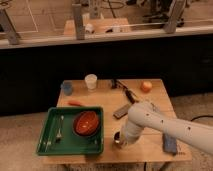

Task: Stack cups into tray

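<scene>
Single arm comes in from the lower right, white forearm across the front of the table [105, 98]. The gripper [120, 142] is down at the table's front edge, just right of the tray [70, 151], right at a small shiny cup [117, 136]. The wrist blocks the tips, so it is unclear whether they are spread or pinching the cup.

The cup stands upright on the table, outside the tray, near its front right corner. The green tray sits at front left and holds an orange-red bowl [86, 123] on its right side and a fork [60, 129] to the left of the bowl.

White cup [90, 81] and blue cup [67, 88] stand upright at the back left, near each other but apart. Orange fruit [146, 86] at the back right. Blue-grey flat object [170, 143] at the front right, by the arm.
</scene>
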